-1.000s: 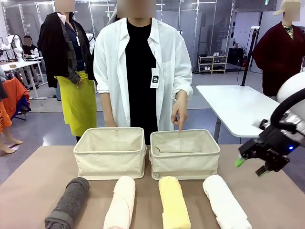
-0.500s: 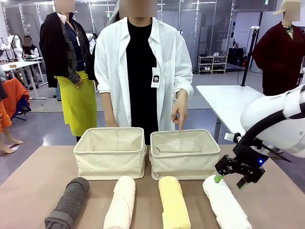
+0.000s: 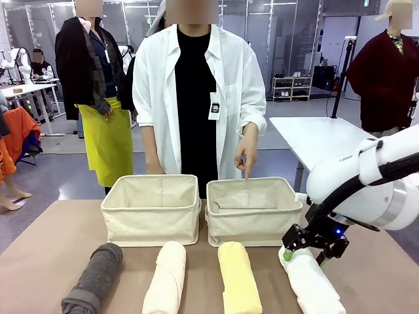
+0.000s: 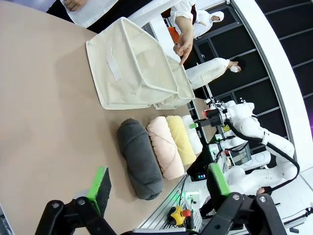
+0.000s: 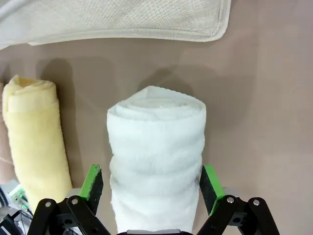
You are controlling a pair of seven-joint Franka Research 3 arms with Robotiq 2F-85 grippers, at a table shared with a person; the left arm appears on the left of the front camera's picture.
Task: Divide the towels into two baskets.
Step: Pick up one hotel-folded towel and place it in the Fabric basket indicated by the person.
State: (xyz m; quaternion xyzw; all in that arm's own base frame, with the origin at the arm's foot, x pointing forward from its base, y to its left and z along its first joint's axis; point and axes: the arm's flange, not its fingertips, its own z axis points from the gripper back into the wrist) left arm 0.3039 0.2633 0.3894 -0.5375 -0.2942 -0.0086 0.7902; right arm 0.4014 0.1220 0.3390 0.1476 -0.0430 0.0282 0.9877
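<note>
Four rolled towels lie in a row near the table's front: dark grey (image 3: 95,278), pale pink (image 3: 167,278), yellow (image 3: 239,278) and white (image 3: 313,284). Behind them stand two beige baskets, the left (image 3: 150,212) and the right (image 3: 254,216). My right gripper (image 3: 305,252) is low over the white towel's far end. In the right wrist view it (image 5: 151,183) is open, its green pads standing on either side of the white towel (image 5: 156,152), with the yellow towel (image 5: 36,137) alongside. My left gripper (image 4: 159,183) hangs open above the table, holding nothing, well off from the grey towel (image 4: 139,156).
A person in a white shirt stands behind the baskets, one hand (image 3: 246,154) pointing down into the right basket. Bare brown tabletop (image 3: 39,248) lies left of the grey towel and right of the white one. Another white table (image 3: 321,140) stands behind on the right.
My right arm has swung in from the right and dropped, bringing its open gripper down around the far end of the white towel. The towels, the baskets and the person's pointing hand have stayed put.
</note>
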